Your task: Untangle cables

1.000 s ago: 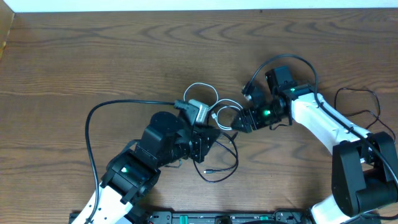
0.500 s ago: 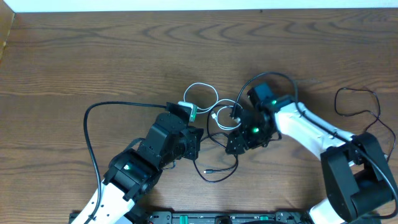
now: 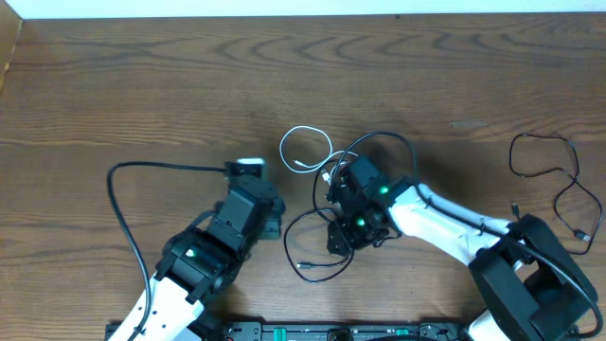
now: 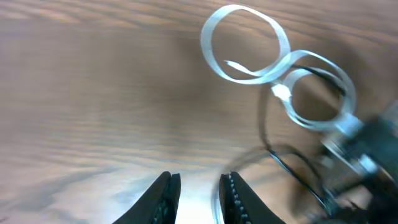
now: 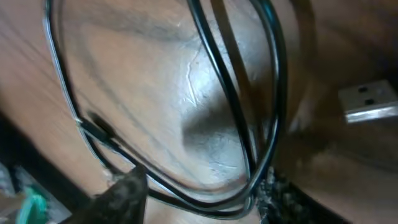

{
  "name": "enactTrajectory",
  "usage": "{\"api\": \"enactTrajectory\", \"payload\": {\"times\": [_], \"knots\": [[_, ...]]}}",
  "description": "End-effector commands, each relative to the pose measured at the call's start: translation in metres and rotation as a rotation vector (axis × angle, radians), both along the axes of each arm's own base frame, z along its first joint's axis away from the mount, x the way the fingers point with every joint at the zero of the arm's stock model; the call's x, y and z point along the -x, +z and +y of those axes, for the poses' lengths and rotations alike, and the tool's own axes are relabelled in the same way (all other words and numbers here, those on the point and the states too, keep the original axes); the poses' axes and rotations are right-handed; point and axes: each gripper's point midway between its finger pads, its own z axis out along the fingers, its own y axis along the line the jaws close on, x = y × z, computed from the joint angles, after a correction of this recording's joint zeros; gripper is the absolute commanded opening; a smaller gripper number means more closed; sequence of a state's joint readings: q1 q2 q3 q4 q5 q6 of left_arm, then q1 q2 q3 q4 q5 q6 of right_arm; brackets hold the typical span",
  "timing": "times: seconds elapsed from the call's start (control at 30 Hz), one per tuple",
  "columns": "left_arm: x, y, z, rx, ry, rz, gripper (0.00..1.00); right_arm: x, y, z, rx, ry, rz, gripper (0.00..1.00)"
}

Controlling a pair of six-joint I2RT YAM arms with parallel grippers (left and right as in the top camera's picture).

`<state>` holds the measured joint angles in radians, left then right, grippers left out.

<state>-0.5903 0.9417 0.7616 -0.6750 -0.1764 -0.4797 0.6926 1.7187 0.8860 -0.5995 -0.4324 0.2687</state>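
Brown wooden counter [image 3: 142, 85] carries the white cable [image 3: 282, 147] in two loops near the middle, and just below it the loose black cables [image 3: 305, 266] lie under the right arm, while one more black cord [image 3: 512, 156] lies well apart at the right edge, which only the overhead view shows. From the left wrist, the left pincer [image 4: 198, 196] has a narrow gap with nothing inside, the white loops ahead of it. From the right wrist, the right pincer [image 5: 199, 193] stands wide over black strands, beside a silver USB plug [image 5: 370, 99].
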Motion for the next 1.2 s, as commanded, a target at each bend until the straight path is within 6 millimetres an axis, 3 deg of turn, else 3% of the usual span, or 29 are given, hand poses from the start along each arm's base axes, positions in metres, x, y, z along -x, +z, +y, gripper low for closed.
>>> {"api": "enactTrajectory", "payload": {"times": [0.0, 0.17, 0.37, 0.5, 0.8, 0.93, 1.03, 1.17], "knots": [[-0.01, 0.004, 0.032, -0.05, 0.164, -0.032, 0.27, 0.003, -0.019, -0.016, 0.147, -0.048, -0.038, 0.43], [-0.01, 0.001, 0.043, -0.041, 0.221, -0.012, 0.28, 0.008, -0.02, -0.024, 0.183, -0.047, -0.02, 0.35], [-0.009, 0.0, 0.044, -0.037, 0.221, -0.002, 0.28, 0.009, -0.027, -0.065, 0.4, -0.082, -0.055, 0.24], [-0.009, 0.0, 0.044, -0.037, 0.221, -0.002, 0.28, 0.008, -0.028, -0.065, 0.401, -0.084, -0.061, 0.16], [-0.005, -0.003, 0.046, -0.047, 0.223, 0.017, 0.28, 0.007, -0.025, -0.046, 0.307, -0.05, -0.052, 0.27], [-0.005, -0.003, 0.046, -0.048, 0.223, 0.017, 0.28, -0.007, -0.003, -0.04, 0.292, -0.02, -0.093, 0.31], [-0.005, -0.003, 0.046, -0.048, 0.223, 0.018, 0.29, -0.027, 0.025, -0.024, 0.238, -0.012, -0.171, 0.36], [-0.005, -0.005, 0.046, -0.053, 0.223, 0.024, 0.28, -0.049, 0.045, -0.006, 0.174, -0.017, -0.254, 0.45]]}}
